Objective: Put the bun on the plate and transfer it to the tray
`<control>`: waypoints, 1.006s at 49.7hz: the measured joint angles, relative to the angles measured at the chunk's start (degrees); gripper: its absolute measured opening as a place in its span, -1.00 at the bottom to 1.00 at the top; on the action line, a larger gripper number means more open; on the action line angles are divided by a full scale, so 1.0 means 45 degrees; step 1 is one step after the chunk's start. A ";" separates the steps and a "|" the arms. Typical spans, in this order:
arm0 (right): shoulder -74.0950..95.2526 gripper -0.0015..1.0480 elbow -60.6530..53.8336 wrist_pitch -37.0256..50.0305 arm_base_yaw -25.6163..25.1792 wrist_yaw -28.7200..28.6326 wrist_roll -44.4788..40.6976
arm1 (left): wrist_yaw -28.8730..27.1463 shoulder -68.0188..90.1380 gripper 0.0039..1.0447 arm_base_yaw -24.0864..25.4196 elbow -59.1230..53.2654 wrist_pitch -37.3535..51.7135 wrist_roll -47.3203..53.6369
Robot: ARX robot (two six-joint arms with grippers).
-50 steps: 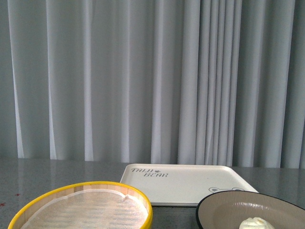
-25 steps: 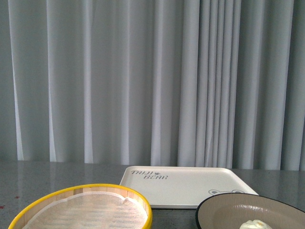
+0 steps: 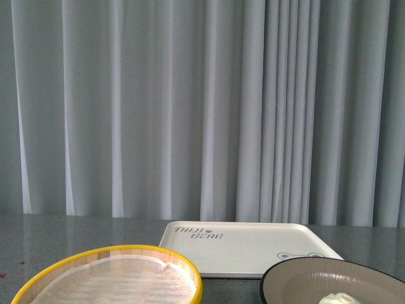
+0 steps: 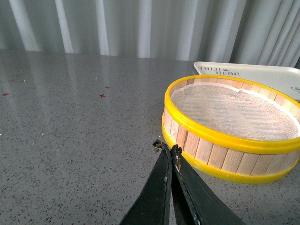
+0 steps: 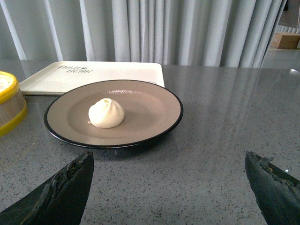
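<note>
white bun (image 5: 107, 113); beige plate (image 5: 150, 112), black rim; cream tray (image 3: 253, 247); yellow-rimmed steamer (image 4: 232, 126)

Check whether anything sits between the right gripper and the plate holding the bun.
Nothing visible does. Only tabletop lies between the open right gripper and the plate. The steamer basket stands off to one side, the tray beyond the plate.

One bun (image 5: 106, 113) is in view, its top just showing at the lower right edge of the front view. There is one plate (image 5: 154, 112) at the lower right of that view, one tray (image 3: 247, 247) at its lower centre, and one yellow-rimmed steamer basket (image 4: 225, 140) at its lower left. There are two grippers, the left gripper (image 4: 168, 148) and the right gripper (image 5: 168, 158), each with two dark fingers. One grey table (image 4: 70, 131) and one pale curtain (image 3: 158, 107) complete the count.
</note>
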 joint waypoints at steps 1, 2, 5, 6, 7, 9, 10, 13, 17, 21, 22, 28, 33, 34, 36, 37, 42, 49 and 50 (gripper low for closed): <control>0.0000 0.83 0.0000 0.0000 0.0000 0.0000 0.0000 | 0.0000 -0.0102 -0.93 0.0000 0.0000 -0.0092 -0.0005; 0.0000 0.83 0.0000 -0.0005 0.0000 0.0000 0.0000 | 0.0000 -0.0253 -0.93 0.0000 0.0000 -0.0238 -0.0005; 0.0000 0.83 0.0000 -0.0005 0.0000 -0.0005 0.0000 | 0.0000 -0.0607 -0.93 0.0000 0.0000 -0.0602 -0.0005; 0.0000 0.83 0.0000 -0.0005 0.0000 0.0000 0.0000 | 0.0000 -0.0690 -0.93 0.0000 0.0000 -0.0695 -0.0005; 0.0000 0.83 0.0000 -0.0005 0.0000 -0.0005 0.0000 | 0.0000 -0.0777 -0.93 0.0000 0.0000 -0.0777 0.0000; 0.0000 0.83 0.0000 -0.0005 0.0000 0.0000 0.0000 | 0.0000 -0.0981 -0.93 0.0000 -0.0005 -0.0971 -0.0005; 0.0000 0.83 0.0000 -0.0005 0.0000 0.0000 0.0000 | 0.0000 -0.1098 -0.93 0.0000 0.0000 -0.1088 -0.0005; 0.0000 0.83 0.0000 -0.0005 0.0000 0.0000 -0.0005 | 0.0000 -0.1311 -0.93 0.0000 0.0000 -0.1302 -0.0005; 0.0000 0.83 0.0000 -0.0005 0.0000 0.0000 0.0000 | 0.0000 -0.1545 -0.93 0.0000 -0.0005 -0.1540 -0.0005; 0.0000 0.83 0.0000 -0.0005 0.0000 0.0000 0.0000 | 0.0000 -0.1763 -0.93 0.0000 0.0000 -0.1758 -0.0005; 0.0000 0.83 0.0000 -0.0005 0.0000 0.0000 0.0000 | 0.0000 -0.1792 -0.93 0.0000 0.0000 -0.1787 0.0000; 0.0000 0.83 0.0000 -0.0005 0.0000 -0.0005 0.0000 | 0.0000 -0.2837 -0.93 0.0000 0.0000 -0.3128 0.0000; 0.0000 0.83 0.0000 0.0000 0.0000 0.0000 0.0000 | 0.0029 -0.4075 -0.93 0.0000 0.0000 -0.4119 0.0005; 0.0000 0.83 0.0000 -0.0005 0.0000 0.0000 0.0000 | 0.0024 -0.4104 -0.93 0.0000 0.0000 -0.4133 0.0005; 0.0000 0.83 0.0000 0.0000 0.0000 -0.0005 0.0000 | 0.0024 -0.4099 -0.93 0.0000 0.0000 -0.4163 0.0005; 0.0000 0.83 0.0000 -0.0005 0.0000 -0.0005 0.0000 | 0.0024 -0.4099 -0.93 0.0000 0.0000 -0.4182 0.0005; 0.0000 0.83 0.0000 -0.0005 0.0000 -0.0005 0.0000 | 0.0024 -0.4104 -0.91 0.0000 0.0000 -0.4187 -0.0010; 0.0000 0.83 0.0000 -0.0005 0.0000 -0.0005 0.0000 | 0.0024 -0.4104 -0.44 0.0000 0.0000 -0.4187 0.0000; 0.0000 0.83 0.0000 -0.0005 0.0000 0.0000 0.0000 | 0.0024 -0.4104 -0.38 0.0000 0.0000 -0.4187 0.0000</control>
